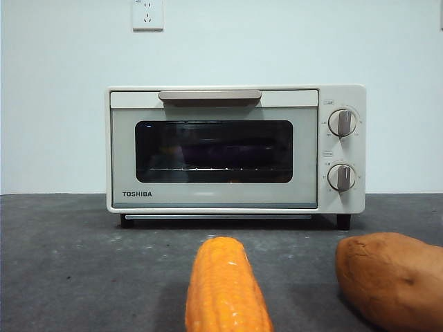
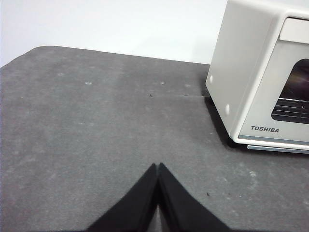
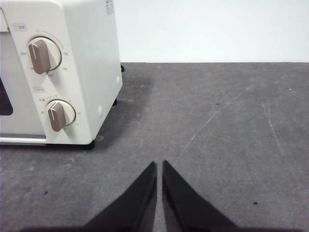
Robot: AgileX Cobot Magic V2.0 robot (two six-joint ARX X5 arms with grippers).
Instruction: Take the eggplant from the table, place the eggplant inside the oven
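Oven [image 1: 214,149] door shut, eggplant maybe inside; both fingers [image 2: 158,166] [image 3: 159,164] closed, empty over worktop [image 1: 69,263]; task prob. done

TOSHIBA in dark letters on the oven [image 1: 235,149] door's lower left corner, knob markings unreadable

The dark grey table [image 1: 69,263] carries the oven [image 1: 235,149] at twelve o'clock, a corn cob [image 1: 225,290] at six, and a sweet potato [image 1: 391,277] at four.
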